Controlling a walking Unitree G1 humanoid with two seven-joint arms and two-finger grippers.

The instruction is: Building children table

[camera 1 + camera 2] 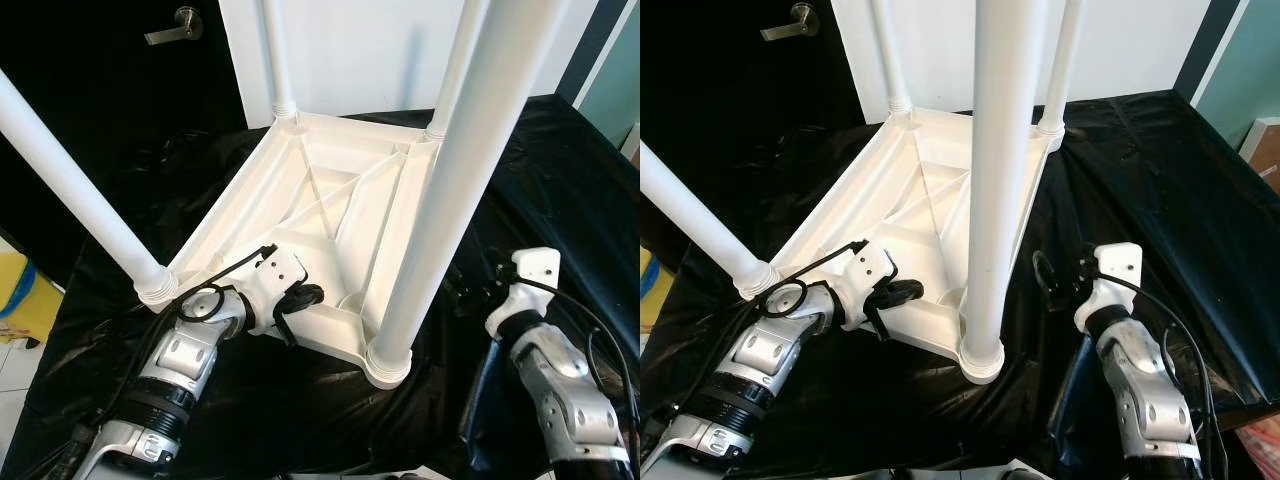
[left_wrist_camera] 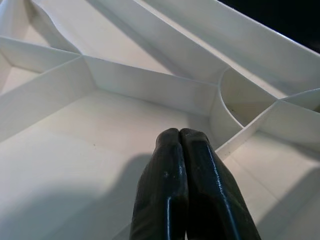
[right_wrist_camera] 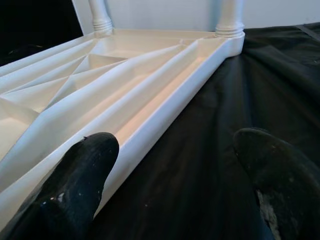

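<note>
Children table (image 1: 330,200): white moulded plastic, upside down at scene centre on a black plastic sheet (image 1: 560,170), ribbed underside facing up.
Legs: four white tubes seated in corner sockets, pointing up; nearest leg (image 1: 445,190) rises from the corner at 5 o'clock, another leg (image 1: 70,180) leans out toward 9 o'clock, two more at 12 o'clock.
Handling, as a judgement: probably light and stiff; smooth glossy plastic likely slippery; tall legs likely to make it tippy when lifted or turned.
Where to hold, as a judgement: rim edge or an inner rib, thin enough to pinch; legs too round and slick for a sure grip.
Left end effector (image 2: 181,150): fingers pressed together, holding nothing, tips over the ribbed underside near the front rim at 7 o'clock.
Right end effector (image 3: 175,180): fingers spread wide, empty, just beside the table's side edge at 4 o'clock, over the sheet.
Surroundings: dark door with lever handle (image 1: 172,26) at 11 o'clock; white wall at 12 o'clock.
</note>
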